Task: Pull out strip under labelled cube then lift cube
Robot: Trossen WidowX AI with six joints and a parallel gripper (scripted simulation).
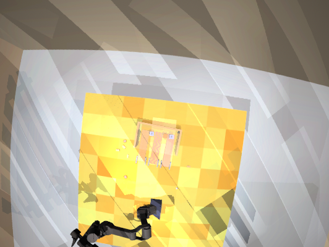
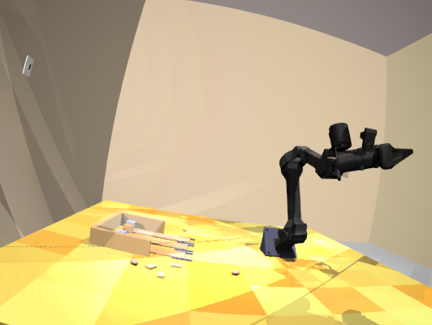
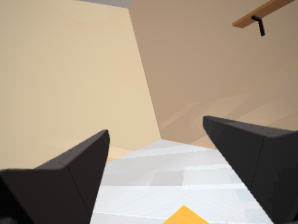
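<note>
My gripper (image 2: 411, 151) (image 3: 156, 127) is open and empty, raised high and turned away from the box. Its fingertips are hard to make out in the top view. Two small pale cubes with dark marks, a left one (image 1: 151, 133) and a right one (image 1: 171, 136), are inside the open-fronted box. The marks are too small to read. Three strips, left (image 1: 143, 149), middle (image 1: 156, 151) and right (image 1: 167, 155), lie side by side and stick out of its front, with thin blue-grey bars along their outer ends. Which strip bears which cube is hard to tell.
The tan box (image 1: 158, 125) (image 2: 118, 243) has walls at the back and both sides. Several small pebbles and chips lie left of the box, with a pebble (image 1: 125, 176) (image 2: 235, 272) nearer the arm's dark blue base (image 1: 158, 210) (image 2: 268, 244).
</note>
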